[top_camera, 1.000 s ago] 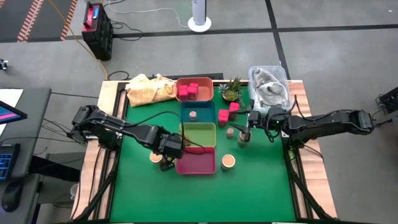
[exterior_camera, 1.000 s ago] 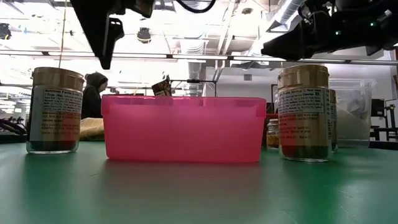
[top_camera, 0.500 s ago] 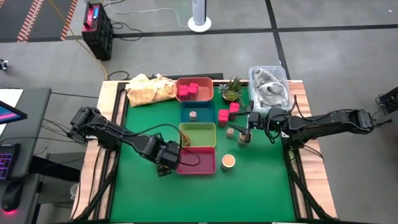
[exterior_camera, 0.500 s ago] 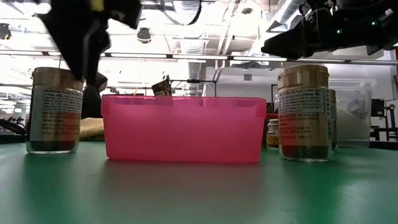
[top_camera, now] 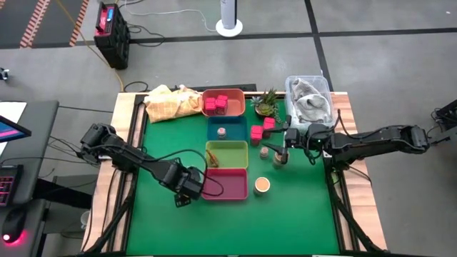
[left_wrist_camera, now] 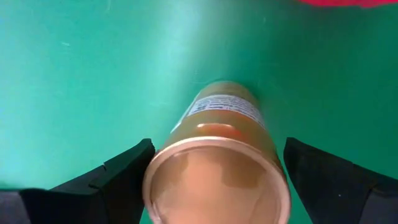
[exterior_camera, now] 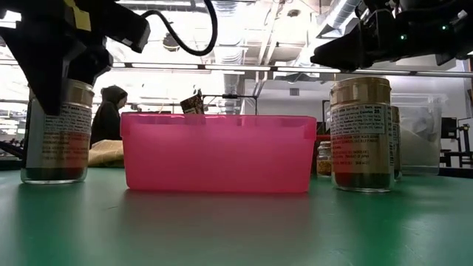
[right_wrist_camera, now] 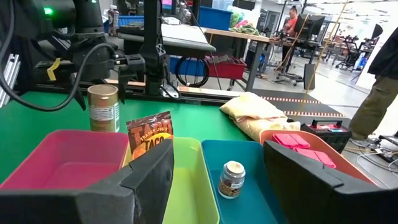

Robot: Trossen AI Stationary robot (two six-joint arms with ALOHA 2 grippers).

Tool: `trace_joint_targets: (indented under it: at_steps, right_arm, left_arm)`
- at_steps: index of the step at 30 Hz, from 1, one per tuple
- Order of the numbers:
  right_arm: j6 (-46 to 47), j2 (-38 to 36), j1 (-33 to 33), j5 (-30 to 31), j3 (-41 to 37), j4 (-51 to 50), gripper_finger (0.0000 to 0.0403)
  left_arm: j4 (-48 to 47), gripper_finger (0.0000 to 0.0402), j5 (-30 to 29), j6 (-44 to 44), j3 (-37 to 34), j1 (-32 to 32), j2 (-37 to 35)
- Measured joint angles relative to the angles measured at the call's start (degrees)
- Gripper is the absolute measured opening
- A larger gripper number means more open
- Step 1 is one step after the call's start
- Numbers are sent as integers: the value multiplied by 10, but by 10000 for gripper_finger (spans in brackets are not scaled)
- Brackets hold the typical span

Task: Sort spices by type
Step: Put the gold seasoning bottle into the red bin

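- Grey concrete floor [top_camera: 385,78] all round the table, with dark seam lines across it.
- A black-and-red box [top_camera: 112,31] sits on the floor, cables trailing from it.
- White pole base [top_camera: 229,26] nearby.
- Bright ceiling [exterior_camera: 244,29] with exposed pipes.
- Workbenches [right_wrist_camera: 261,46] and people stand far back.

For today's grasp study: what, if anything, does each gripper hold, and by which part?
The left gripper straddles the tan-lidded jar near its lid, fingers not visibly closed. The right gripper holds nothing.
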Motion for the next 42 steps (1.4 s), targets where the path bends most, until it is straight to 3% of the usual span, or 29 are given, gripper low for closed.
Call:
trace_joint_targets:
  at_steps: [12, 22, 32, 42]
  right_arm:
    - [0, 0, 0, 0, 0, -2, 276]
    - [7, 0, 0, 0, 0, -2, 276]
    - [21, 0, 10, 0, 0, -10, 276]
    - [26, 0, 14, 0, 0, -19, 276]
  left_arm:
    - [7, 277, 23, 31, -27, 0, -4]
    - [-13, 276, 2, 50, 24, 18, -38]
    - [-19, 276, 49, 95, 125, 68, -52]
    - [100, 277, 33, 203, 143, 119, -20]
